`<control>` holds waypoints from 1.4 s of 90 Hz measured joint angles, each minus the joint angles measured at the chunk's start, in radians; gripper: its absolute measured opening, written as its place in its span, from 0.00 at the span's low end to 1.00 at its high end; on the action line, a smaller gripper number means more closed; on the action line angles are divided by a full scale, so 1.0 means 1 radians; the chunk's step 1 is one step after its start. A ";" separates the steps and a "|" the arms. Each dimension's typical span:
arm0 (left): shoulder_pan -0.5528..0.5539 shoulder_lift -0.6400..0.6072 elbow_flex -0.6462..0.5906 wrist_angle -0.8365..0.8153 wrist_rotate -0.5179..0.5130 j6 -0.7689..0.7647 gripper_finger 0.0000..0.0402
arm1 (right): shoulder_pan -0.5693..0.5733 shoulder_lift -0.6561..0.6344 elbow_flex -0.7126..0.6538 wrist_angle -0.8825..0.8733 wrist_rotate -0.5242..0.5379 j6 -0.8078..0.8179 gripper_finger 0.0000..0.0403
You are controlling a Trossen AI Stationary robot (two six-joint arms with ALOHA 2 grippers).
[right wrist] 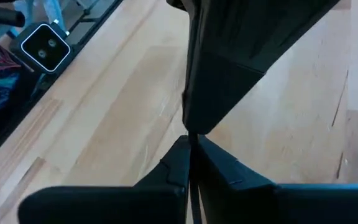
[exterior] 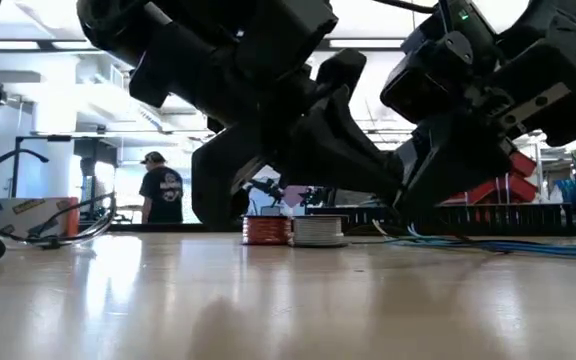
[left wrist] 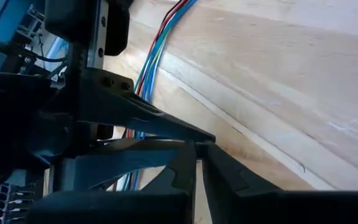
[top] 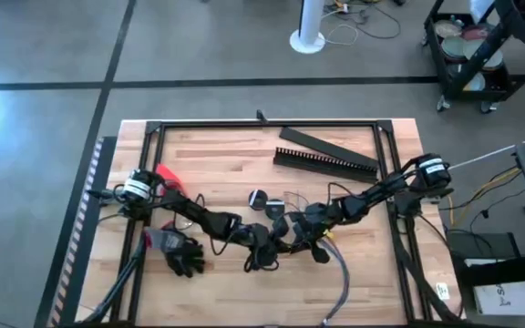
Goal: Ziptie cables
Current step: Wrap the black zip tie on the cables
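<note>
Desk [top: 217, 173]: pale wood planks in a black frame, seen from above. Left claw [top: 264, 244] and right claw [top: 292, 230]: both arms reach in to the near middle of the desk, tips nearly meeting. Left claw [left wrist: 199, 163], wrist view: fingers together, only a hairline gap, a very thin dark line between them; whether this is the ziptie cannot be told. Right claw [right wrist: 190, 155], wrist view: fingers pressed together on a thin dark strip [right wrist: 191, 186] that runs down between them, the other arm's dark body just above. Cables: grey cable [top: 343, 273] curves from the claws toward the desk's near edge; thin black wire loops [top: 261, 262] lie under and just beside the left claw. Toothed duct [top: 324, 163] and flat bar [top: 322, 144]: far right part of the desk, well apart from the claws. Black glove [top: 182, 255]: near left. Low view: copper-wire spool [exterior: 266, 230] beside a silver spool [exterior: 316, 230]; a person [exterior: 163, 195] stands in the room beyond.
</note>
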 joint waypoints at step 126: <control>0.001 0.000 0.000 -0.004 -0.009 0.033 0.01 | 0.000 -0.008 0.002 -0.006 0.003 0.014 0.19</control>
